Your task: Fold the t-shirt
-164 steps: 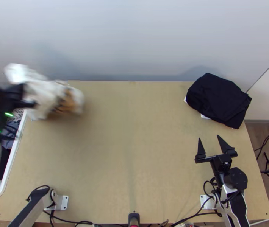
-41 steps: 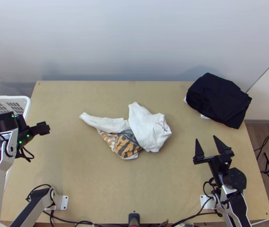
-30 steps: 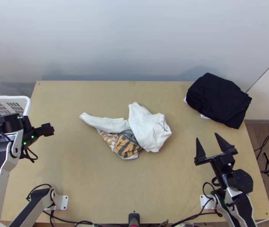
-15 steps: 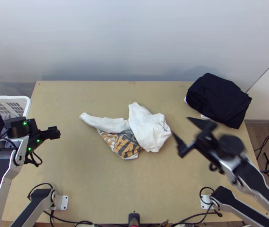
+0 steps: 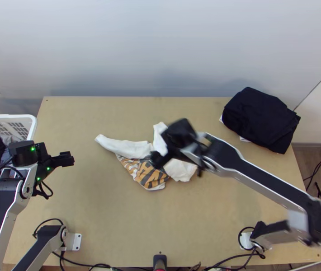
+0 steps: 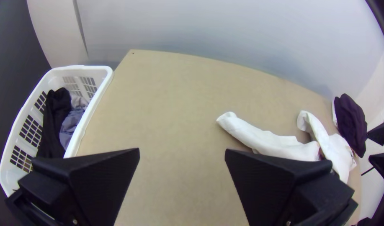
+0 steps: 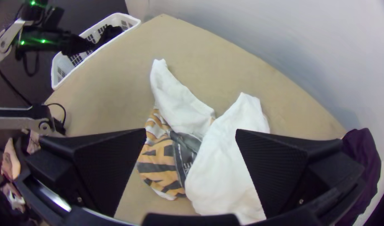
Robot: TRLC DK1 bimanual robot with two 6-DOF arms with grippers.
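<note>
Inspecting the tabletop (image 5: 92, 217), you find the bunched t-shirt (image 5: 147, 174) well inside its edges, open room toward the basket (image 5: 34, 124); left pincer (image 5: 71, 159) released, right pincer (image 5: 177, 164) released above

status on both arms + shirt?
Right gripper open above bunched white t-shirt, not gripping. Left gripper open by the laundry basket, empty. Shirt unfolded, printed part showing. Nothing seen blocking it.

Silver-grey arm links (image 5: 16, 205) with black panels (image 5: 1, 205); small green lights (image 5: 32, 148); looping black cables (image 5: 52, 192); white base plates (image 5: 76, 241)
</note>
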